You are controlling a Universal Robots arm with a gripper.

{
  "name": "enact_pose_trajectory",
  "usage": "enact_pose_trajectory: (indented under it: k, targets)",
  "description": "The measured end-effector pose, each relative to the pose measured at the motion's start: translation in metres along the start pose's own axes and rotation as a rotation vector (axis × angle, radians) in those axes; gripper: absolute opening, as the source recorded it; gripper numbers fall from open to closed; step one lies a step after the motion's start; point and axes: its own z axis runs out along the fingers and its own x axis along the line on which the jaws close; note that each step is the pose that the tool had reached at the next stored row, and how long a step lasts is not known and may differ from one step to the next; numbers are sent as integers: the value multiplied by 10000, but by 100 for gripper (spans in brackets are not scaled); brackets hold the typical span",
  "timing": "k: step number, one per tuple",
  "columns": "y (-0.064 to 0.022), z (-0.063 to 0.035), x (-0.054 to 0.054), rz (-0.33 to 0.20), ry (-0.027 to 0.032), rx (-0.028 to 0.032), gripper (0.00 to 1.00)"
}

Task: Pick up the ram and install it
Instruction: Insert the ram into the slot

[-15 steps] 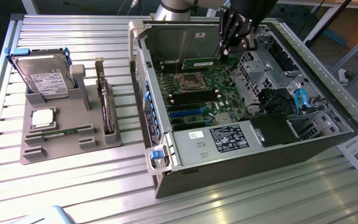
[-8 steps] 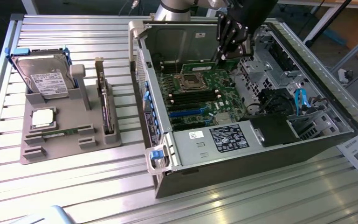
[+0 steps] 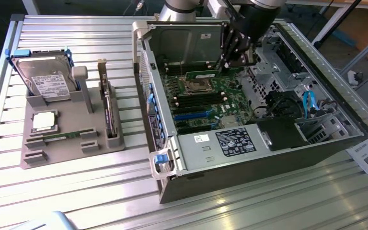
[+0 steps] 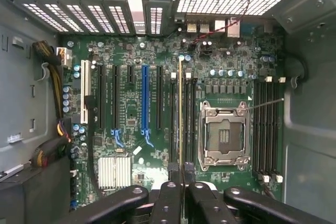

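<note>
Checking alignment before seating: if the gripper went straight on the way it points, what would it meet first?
The ram in the gripper would likely meet the memory slots beside the CPU socket first; depth is unclear.

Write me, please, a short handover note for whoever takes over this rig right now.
Gripper: shut on the ram, inside the open computer case.
Ram: held edge-on over the memory slots beside the processor socket; I cannot tell whether it touches a slot.
Done: ram picked up and brought over the motherboard.
Left: install not finished; the gripper holds the stick.
Elsewhere: hard drive and processor chip sit on the grey holder.
</note>
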Motion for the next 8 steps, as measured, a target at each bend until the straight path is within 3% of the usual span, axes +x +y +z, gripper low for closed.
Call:
enact_pose_trajectory:
  k: [8]
  targets:
    - [-3,130,8,1,2,0,12]
